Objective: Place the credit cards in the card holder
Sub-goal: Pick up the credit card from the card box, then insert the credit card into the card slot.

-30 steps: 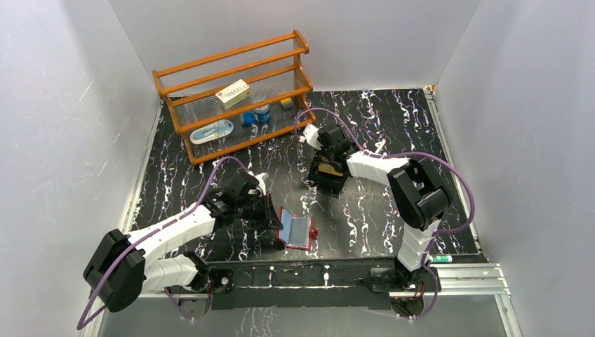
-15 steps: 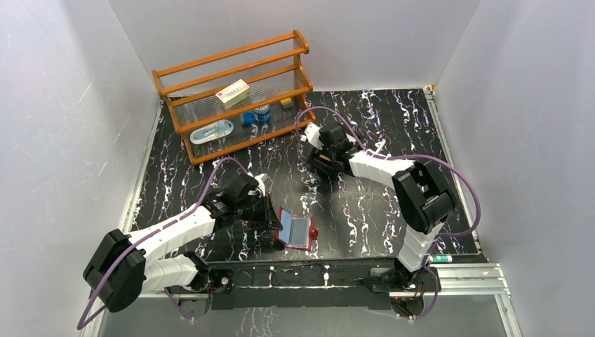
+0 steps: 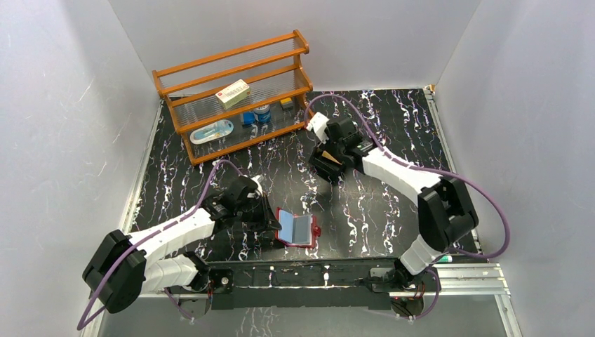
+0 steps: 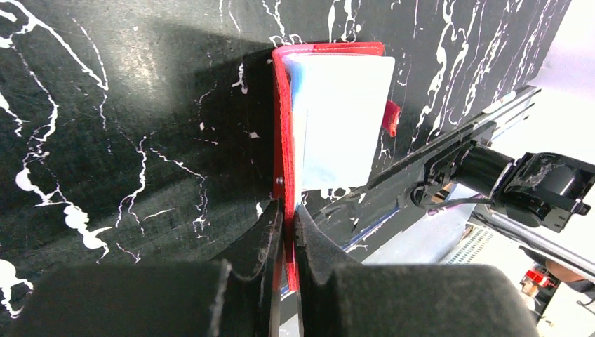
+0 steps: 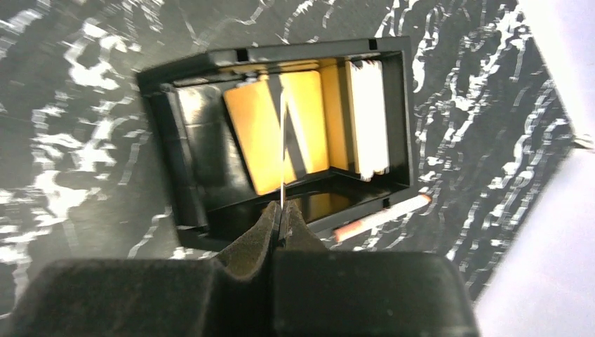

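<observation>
The card holder (image 3: 298,229) is a red wallet lying open near the front edge, pale slots up; it also shows in the left wrist view (image 4: 330,119). My left gripper (image 3: 272,219) is shut on its red cover edge (image 4: 282,147), jaws pinched around it (image 4: 289,219). My right gripper (image 3: 330,163) is shut on one credit card, seen edge-on (image 5: 282,140), and holds it above the black tray (image 5: 273,53). An orange-gold card (image 5: 252,140) and white cards (image 5: 368,116) stand inside the tray.
A wooden rack (image 3: 235,91) at the back left holds a cream box (image 3: 233,93) and small items. A white and orange stick (image 5: 382,215) lies beside the tray. A metal rail (image 3: 351,270) runs along the front edge.
My right arm has swung toward the back right and risen, with the card now pinched above the tray. The left gripper and wallet have shifted only slightly.
</observation>
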Available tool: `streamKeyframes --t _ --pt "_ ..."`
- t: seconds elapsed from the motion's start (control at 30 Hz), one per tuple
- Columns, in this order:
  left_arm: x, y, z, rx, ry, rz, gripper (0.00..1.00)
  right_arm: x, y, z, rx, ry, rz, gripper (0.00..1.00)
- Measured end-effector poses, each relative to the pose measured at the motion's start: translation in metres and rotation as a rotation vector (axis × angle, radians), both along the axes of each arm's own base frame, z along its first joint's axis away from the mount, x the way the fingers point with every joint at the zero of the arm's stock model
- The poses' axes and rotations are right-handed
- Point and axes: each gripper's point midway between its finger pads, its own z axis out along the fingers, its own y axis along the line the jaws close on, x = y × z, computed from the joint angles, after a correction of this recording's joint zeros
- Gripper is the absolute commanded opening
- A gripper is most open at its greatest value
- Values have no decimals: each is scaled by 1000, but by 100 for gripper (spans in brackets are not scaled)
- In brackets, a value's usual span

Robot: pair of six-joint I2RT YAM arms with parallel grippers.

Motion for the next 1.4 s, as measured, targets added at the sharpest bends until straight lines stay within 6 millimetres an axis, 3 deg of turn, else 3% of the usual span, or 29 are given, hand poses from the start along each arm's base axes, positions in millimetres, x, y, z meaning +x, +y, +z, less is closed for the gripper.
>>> streamKeyframes --t 0.2,0.33,0.47,0.7,0.87,1.13,1.4 --pt "1 4 -9 -11 12 68 0 -35 29 42 291 57 -37 0" --pt "6 4 -10 -32 17 115 0 -71 67 76 490 87 -17 0" --pt "10 6 -13 -41 20 153 0 -113 107 84 636 190 -7 0" --pt "9 12 -24 -27 44 204 0 -173 145 55 765 422 -91 0" --pt "10 13 -25 -24 45 215 0 -194 157 37 850 545 -179 0" --pt "9 14 -28 -15 53 215 0 -224 146 -28 852 707 -359 0" --pt "1 21 -42 7 74 216 2 -231 134 -55 855 739 -453 0"
